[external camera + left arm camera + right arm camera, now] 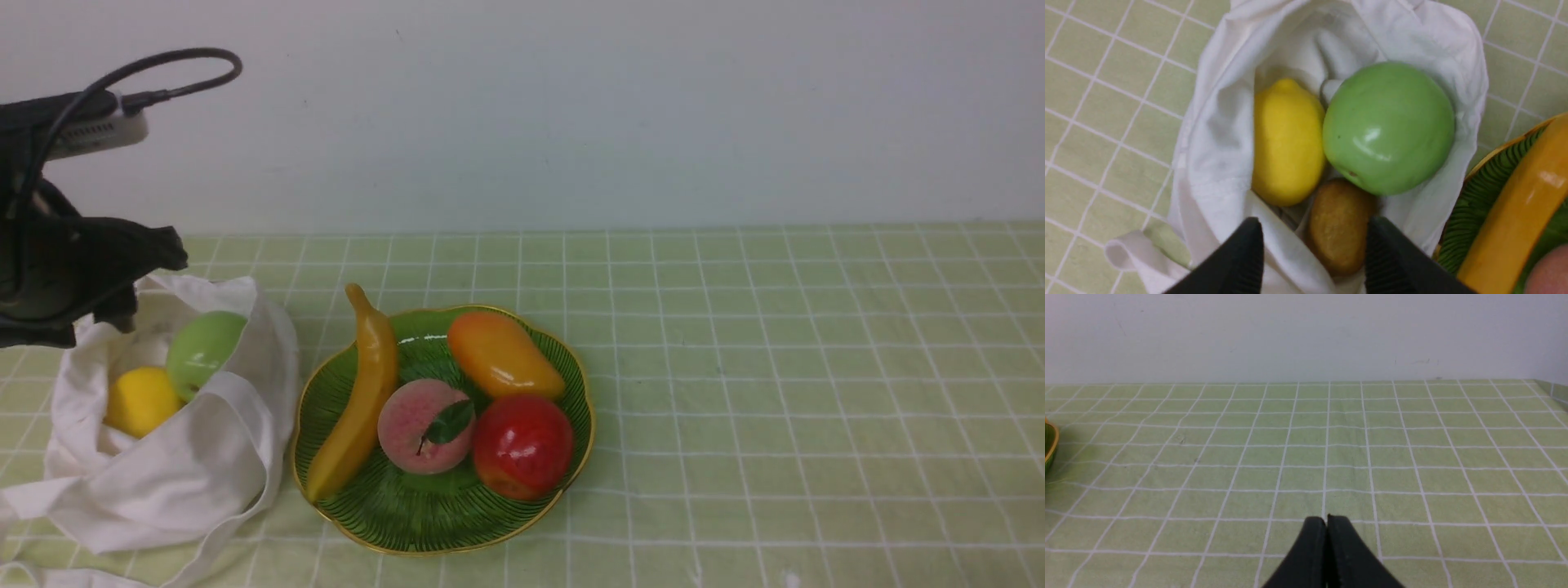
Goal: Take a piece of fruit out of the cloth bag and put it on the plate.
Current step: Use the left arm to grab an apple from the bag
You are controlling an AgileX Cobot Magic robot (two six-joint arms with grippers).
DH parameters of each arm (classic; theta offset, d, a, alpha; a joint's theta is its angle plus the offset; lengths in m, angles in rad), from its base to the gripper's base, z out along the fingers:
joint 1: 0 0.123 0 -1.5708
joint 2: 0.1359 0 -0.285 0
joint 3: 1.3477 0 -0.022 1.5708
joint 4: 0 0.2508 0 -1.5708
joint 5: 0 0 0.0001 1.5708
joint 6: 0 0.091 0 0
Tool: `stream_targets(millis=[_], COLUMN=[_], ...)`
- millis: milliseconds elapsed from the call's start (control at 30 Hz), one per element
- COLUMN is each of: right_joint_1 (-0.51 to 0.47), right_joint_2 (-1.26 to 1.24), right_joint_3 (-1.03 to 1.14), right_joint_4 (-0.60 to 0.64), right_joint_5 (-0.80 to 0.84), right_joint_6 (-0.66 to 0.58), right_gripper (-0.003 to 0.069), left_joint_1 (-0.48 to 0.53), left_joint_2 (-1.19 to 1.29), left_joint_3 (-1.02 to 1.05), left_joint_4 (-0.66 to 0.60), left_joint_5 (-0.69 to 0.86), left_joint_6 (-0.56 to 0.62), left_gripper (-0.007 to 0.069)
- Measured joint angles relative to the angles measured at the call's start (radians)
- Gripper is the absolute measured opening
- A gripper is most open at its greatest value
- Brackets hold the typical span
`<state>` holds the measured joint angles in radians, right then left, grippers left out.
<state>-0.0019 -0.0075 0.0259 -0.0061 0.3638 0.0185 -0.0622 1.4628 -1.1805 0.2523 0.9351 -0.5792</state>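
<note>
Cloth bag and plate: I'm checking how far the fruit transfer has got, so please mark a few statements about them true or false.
1. The green apple lies inside the cloth bag. True.
2. A lemon lies next to it in the bag. True.
3. The plate holds no fruit. False: it holds a banana, peach, mango and red apple.
4. The left end effector grips the green apple. False: its jaws stand apart over the bag, holding nothing.
5. The right end effector is shut. True.
</note>
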Motion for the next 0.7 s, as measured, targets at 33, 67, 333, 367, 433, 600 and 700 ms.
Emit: stream_targets(millis=[33,67,333,367,433,600,700], right_joint_1=[0.000,0.000,0.000,0.000,0.000,0.000,0.000], right_joint_2=[0.000,0.000,0.000,0.000,0.000,0.000,0.000], right_joint_3=[0.000,0.000,0.000,0.000,0.000,0.000,0.000], right_joint_4=[0.000,0.000,0.000,0.000,0.000,0.000,0.000], right_joint_5=[0.000,0.000,0.000,0.000,0.000,0.000,0.000], right_joint_6=[0.000,0.000,0.000,0.000,0.000,0.000,0.000], right_gripper=[-0.0015,-0.0015,-0.0015,-0.0015,-0.0015,-0.0015,-0.0015], left_joint_1=[0.000,0.000,0.050,0.050,0.050,0.050,0.050], left_joint_2=[0.021,0.041,0.220,0.240,0.271,0.328,0.347], left_joint_3=[-0.013,-0.026,-0.110,-0.112,-0.112,-0.114,-0.115], left_joint_4=[0.000,0.000,-0.076,-0.097,-0.138,-0.221,-0.234], left_joint_5=[-0.001,-0.003,-0.028,-0.030,-0.044,-0.081,-0.089], left_joint_6=[-0.012,-0.024,-0.117,-0.112,-0.099,-0.055,-0.035], left_gripper=[0.0363,0.0389,0.0521,0.0521,0.0521,0.0521,0.0521])
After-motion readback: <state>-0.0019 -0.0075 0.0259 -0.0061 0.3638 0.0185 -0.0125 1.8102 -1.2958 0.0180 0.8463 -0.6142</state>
